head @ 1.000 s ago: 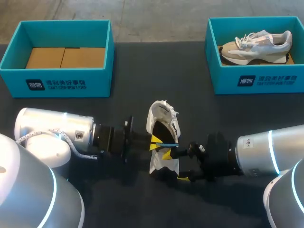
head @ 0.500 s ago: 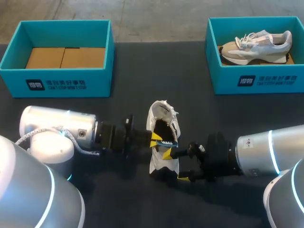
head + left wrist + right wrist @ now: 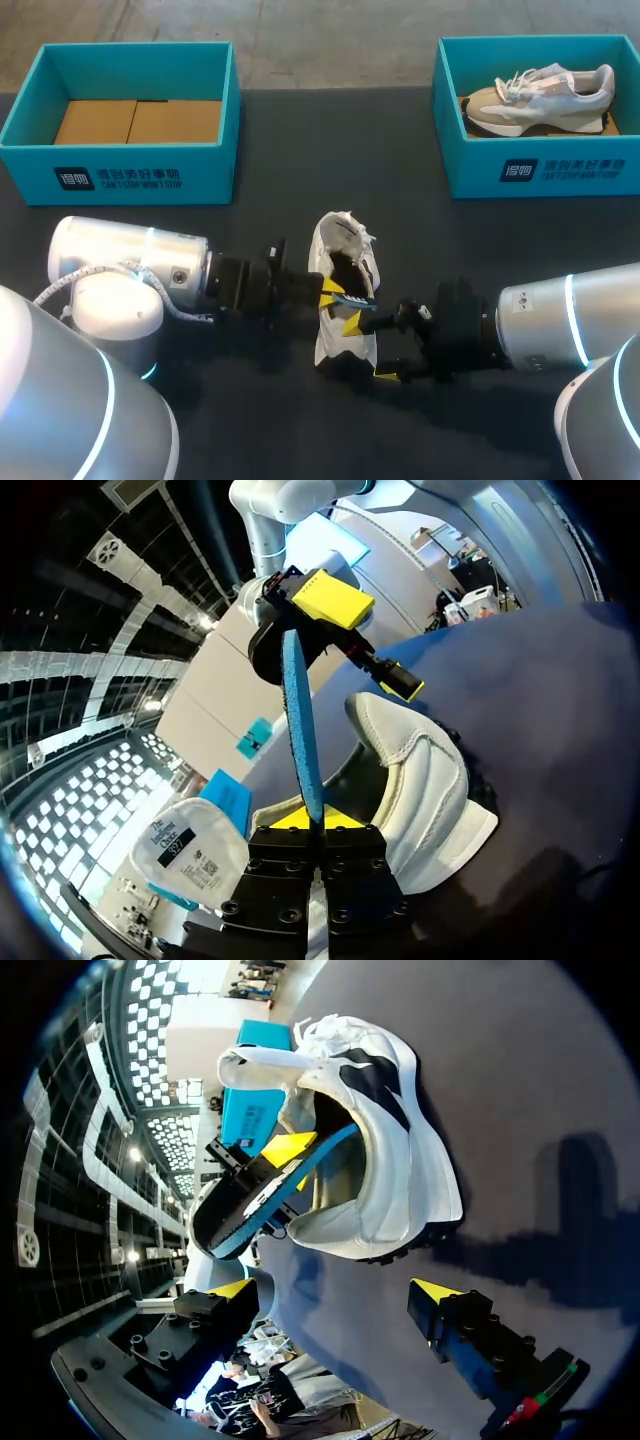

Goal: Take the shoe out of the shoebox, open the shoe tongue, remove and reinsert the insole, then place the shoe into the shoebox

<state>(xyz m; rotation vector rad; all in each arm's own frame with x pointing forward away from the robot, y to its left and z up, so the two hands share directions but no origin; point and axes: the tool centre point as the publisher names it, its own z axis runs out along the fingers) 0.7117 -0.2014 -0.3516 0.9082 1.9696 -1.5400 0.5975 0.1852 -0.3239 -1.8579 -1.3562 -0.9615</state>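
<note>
Lying at the middle of the frame on the black table (image 3: 300,150), the white shoe (image 3: 345,300) (image 3: 420,790) (image 3: 390,1160) has its laced end toward the top and its dark opening showing. The left gripper (image 3: 330,296) (image 3: 320,818) comes in from the left edge and is clamped on the blue insole (image 3: 357,298) (image 3: 300,720) (image 3: 290,1185) – a thin strip held on edge, reaching across the shoe's opening. The right gripper (image 3: 367,348) (image 3: 333,1290) enters from the lower right with its fingers spread apart, holding nothing – the shoe's heel end lies just ahead of them. At upper left stands a teal shoebox (image 3: 130,175) with a cardboard floor (image 3: 135,120). At upper right a second teal shoebox (image 3: 540,170) holds a beige sneaker (image 3: 540,95).
</note>
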